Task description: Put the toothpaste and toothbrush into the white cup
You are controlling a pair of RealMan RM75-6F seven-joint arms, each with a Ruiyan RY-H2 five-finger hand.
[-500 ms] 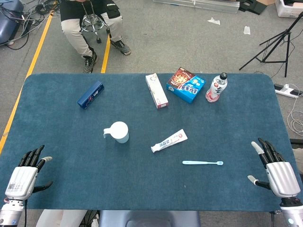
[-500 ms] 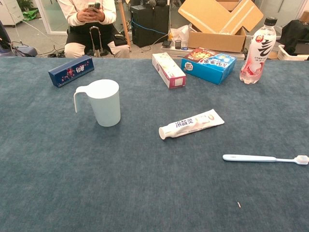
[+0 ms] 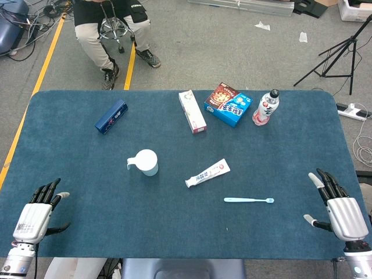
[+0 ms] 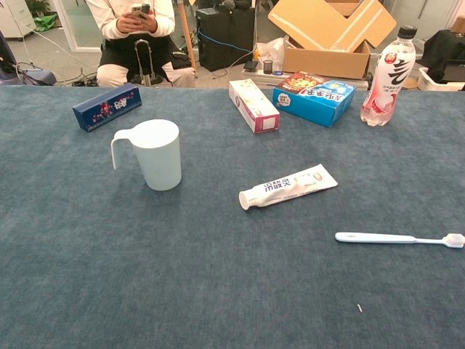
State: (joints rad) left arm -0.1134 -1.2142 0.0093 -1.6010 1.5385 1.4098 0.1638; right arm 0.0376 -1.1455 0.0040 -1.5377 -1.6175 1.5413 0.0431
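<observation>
Head view: blue worktop [image 3: 279, 139] seen from above. White cup [image 3: 146, 162] upright left of centre, handle pointing left. Toothpaste [image 3: 207, 173] lies flat just right of the cup, cap end toward the near-left. Toothbrush [image 3: 249, 200] lies flat nearer the front edge, head to the right, apart from the tube. Left hand [image 3: 35, 216] at the near-left corner, fingers spread, holding nothing. Right hand [image 3: 340, 209] at the near-right corner, fingers likewise apart and empty. Both hands well apart from all three task items; the toothbrush is closer to the right hand, the cup closer to the left. Along the far side: dark blue box [image 3: 111, 116], long white carton [image 3: 192, 111], blue snack box [image 3: 228, 105], drink bottle [image 3: 265, 107].

Chest view: neither hand shows. White cup stands open-mouthed with nothing visible inside. Toothpaste lies with its cap pointing toward the cup; toothbrush nearer the camera to the right, bristles at the far right end.

Handling, as judged: tube likely light and soft-bodied, so best pinched across the stiffer shoulder near the cap or mid-body. Brush is thin, rigid and low against the cloth; take it mid-handle, expect it to slip or roll. Cup looks light and could tip if knocked.
</observation>
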